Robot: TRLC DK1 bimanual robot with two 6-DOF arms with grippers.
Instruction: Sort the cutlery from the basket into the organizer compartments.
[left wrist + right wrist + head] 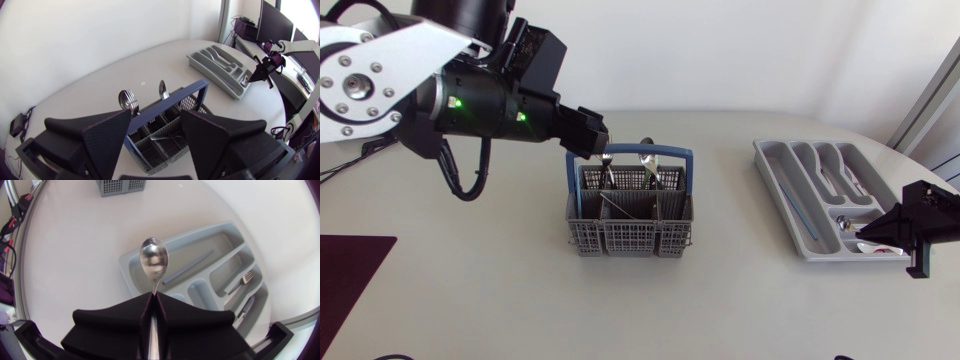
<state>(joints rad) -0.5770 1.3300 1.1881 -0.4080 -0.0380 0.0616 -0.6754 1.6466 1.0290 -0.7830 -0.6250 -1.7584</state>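
The grey cutlery basket [630, 222] with a blue handle [632, 153] stands mid-table, holding a fork [129, 100], a spoon [163, 90] and other pieces. My left gripper [590, 135] hovers over its back left corner, open [155, 142], with the basket below and nothing between the fingers. The grey organizer [790, 190] lies at the right. My right gripper [870, 240] is at its near right corner, shut on a spoon [153, 260] whose bowl sticks out ahead over the organizer [130, 270]. A fork [242, 280] and a grey-handled piece [187, 267] lie in its compartments.
A dark maroon mat [350, 275] lies at the table's front left corner. White tabletop stretches between the basket and the organizer.
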